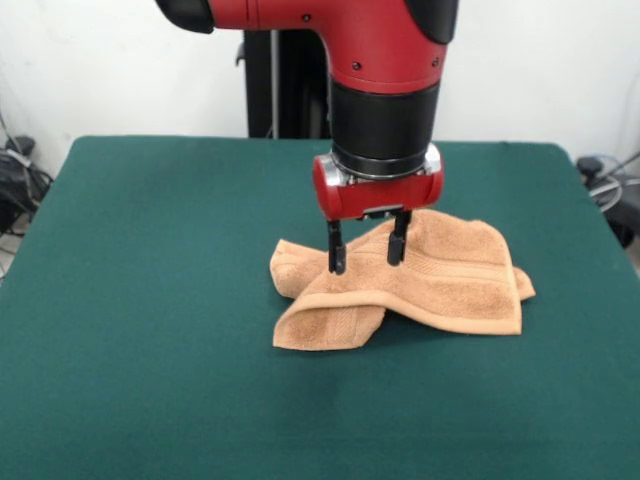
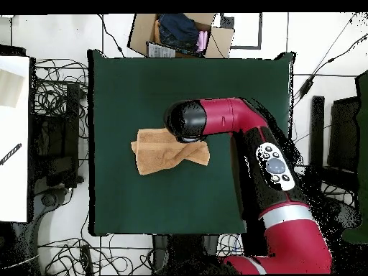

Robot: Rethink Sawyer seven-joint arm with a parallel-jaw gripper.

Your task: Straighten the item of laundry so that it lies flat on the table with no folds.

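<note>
The item of laundry (image 1: 440,275) is an orange-tan terry towel lying crumpled and folded over itself near the middle of the dark green table (image 1: 150,300). A ribbed band runs along its front part, and a folded flap sticks out at the front left. My gripper (image 1: 367,252) hangs straight down over the towel's left-centre part, open, with both black fingers spread and their tips a little above the cloth's surface. In the overhead view the towel (image 2: 158,154) lies left of the arm's wrist, which hides the gripper and part of the cloth; the table (image 2: 144,86) surrounds it widely.
An open cardboard box (image 2: 180,34) with clothes stands beyond the table's far edge in the overhead view. Cables and equipment (image 2: 54,129) lie on the floor around the table. The red arm (image 2: 277,172) reaches in from the bottom right.
</note>
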